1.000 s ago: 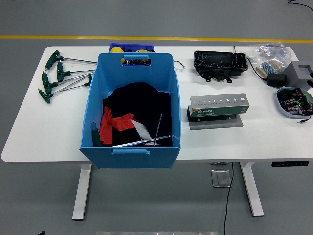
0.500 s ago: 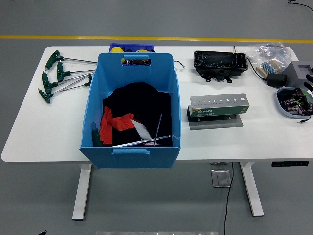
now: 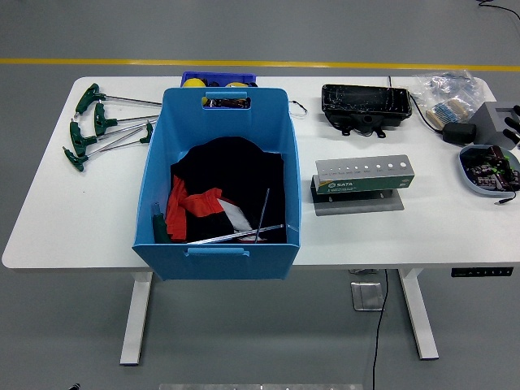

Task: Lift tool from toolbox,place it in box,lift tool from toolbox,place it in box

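Two T-handle wrenches [image 3: 236,231] already in blue box [image 3: 218,183] — four more [image 3: 101,123] beside it; right hand [image 3: 513,123] barely visible, grip indeterminable.

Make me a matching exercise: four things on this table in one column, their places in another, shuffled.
1. green-handled T-wrenches
2. large blue plastic bin
3. grey metal tool stand
4. black plastic tray

A. far side, right of centre
B. table's left end
C. just right of the bin
D. centre, at the near edge

Pairs: 1-B, 2-D, 3-C, 4-A
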